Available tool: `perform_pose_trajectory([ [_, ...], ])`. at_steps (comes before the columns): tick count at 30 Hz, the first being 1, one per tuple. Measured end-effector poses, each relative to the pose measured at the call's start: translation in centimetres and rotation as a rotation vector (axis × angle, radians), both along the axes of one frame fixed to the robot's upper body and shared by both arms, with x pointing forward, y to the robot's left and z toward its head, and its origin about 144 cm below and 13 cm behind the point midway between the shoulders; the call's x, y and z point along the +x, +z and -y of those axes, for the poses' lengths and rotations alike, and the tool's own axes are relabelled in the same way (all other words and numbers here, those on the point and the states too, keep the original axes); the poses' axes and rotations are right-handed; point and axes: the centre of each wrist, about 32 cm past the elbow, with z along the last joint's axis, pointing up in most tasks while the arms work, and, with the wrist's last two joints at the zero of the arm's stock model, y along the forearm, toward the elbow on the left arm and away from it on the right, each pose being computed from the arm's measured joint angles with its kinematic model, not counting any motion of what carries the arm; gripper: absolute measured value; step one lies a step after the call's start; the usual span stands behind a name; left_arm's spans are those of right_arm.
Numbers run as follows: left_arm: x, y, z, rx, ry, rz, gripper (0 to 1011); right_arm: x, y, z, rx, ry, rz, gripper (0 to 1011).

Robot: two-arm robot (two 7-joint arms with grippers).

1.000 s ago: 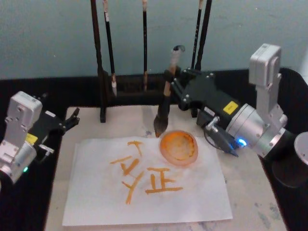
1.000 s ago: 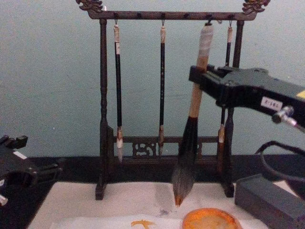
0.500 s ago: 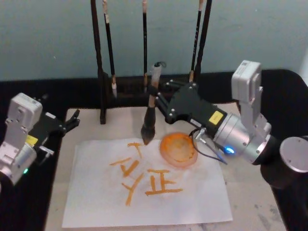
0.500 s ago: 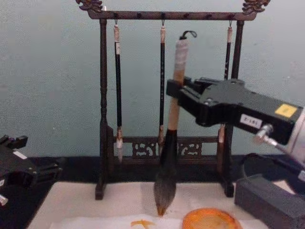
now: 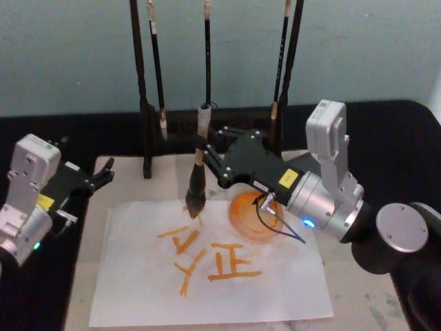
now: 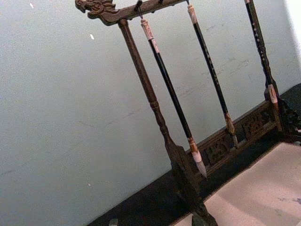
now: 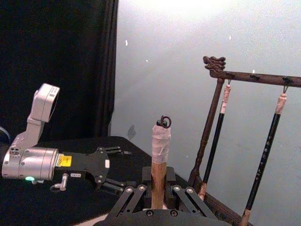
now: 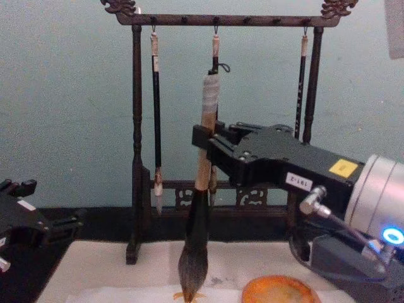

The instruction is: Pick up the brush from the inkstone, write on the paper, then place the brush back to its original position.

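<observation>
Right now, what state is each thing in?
brush: upright, held in the right gripper, tip on the paper.
right gripper: shut on the brush.
left gripper: parked at the mat's left edge.
paper: flat, orange strokes on it.
ink dish: orange inside.
thin brushes: hanging on the rack.

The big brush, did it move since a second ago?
Yes. The brush, held by the right gripper, went to the robot's left, away from the orange dish, and lower; its tip now looks to touch the paper.
</observation>
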Motion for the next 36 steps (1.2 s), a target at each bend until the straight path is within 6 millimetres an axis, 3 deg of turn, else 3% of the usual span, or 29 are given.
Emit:
perform_pose_trajectory([
  [36, 0.0, 0.0, 0.0, 0.000, 0.000, 0.000, 1010, 1.1, -2.0, -1.5, -0.018, -0.020, 0.036, 168],
])
